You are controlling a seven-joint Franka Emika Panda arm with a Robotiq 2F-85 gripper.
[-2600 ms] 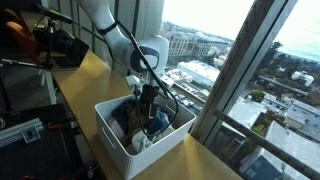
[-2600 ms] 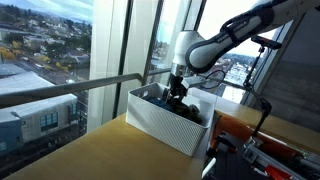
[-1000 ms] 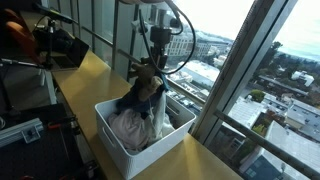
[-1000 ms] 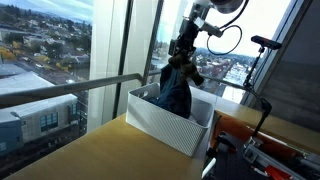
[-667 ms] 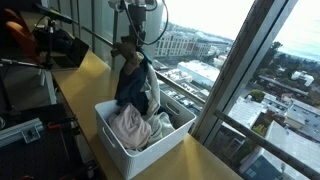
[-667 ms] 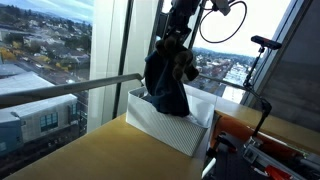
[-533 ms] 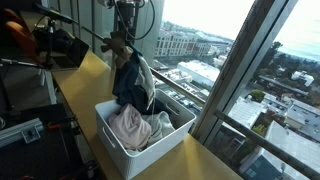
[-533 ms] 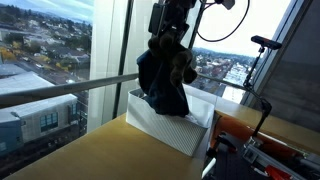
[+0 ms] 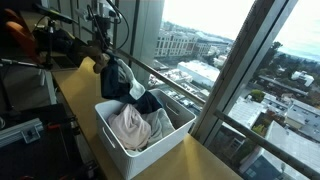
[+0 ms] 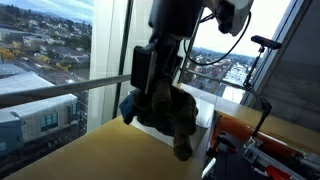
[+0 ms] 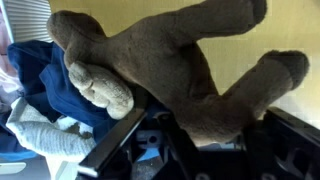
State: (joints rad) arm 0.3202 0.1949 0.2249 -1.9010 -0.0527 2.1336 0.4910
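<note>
Now, left to right in an exterior view: table (image 9: 75,95), gripper (image 9: 104,52), bin (image 9: 112,145), window frame (image 9: 235,75).

A second ago the gripper hung straight above the bin. It has since swung towards the table side, carrying its load along. The jaws are clenched on a brown stuffed toy (image 11: 170,70), which lies across the fingers in the wrist view, and a blue cloth (image 9: 118,80) hangs with it. The bundle is thus airborne, above the bin's left rim and the table just beside it. A dark fold rests at the back rim; whether it belongs to the lifted blue cloth cannot be told. A pale cloth (image 9: 128,128) remains in the bin.

Edges and room: the table's near edge runs close on the left, with dark gear (image 9: 55,45) standing just beyond the bundle. The bin wall lies below right. The window frame is well apart on the right. Open tabletop extends in front of the bin (image 10: 90,150).
</note>
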